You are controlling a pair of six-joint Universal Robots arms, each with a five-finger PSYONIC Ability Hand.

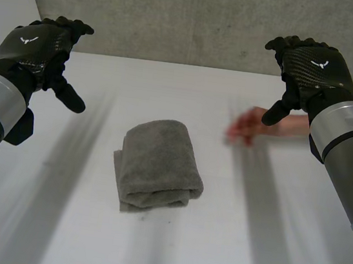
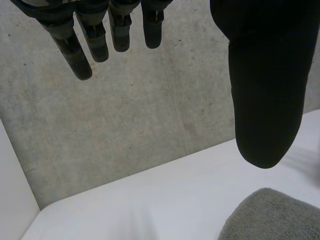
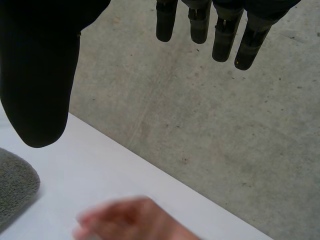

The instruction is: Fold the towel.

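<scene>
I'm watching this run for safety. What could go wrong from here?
1. A person's hand lies on the table close to the raised right hand. Lowering that arm could strike it.
2. The towel already lies folded in a bundle, with the open left hand and the right hand off it. A one-sided grab might undo the folds.

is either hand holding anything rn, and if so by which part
Nothing is held. The left hand and the right hand are both open above the table, apart from the folded towel, which lies untouched between them.
</scene>
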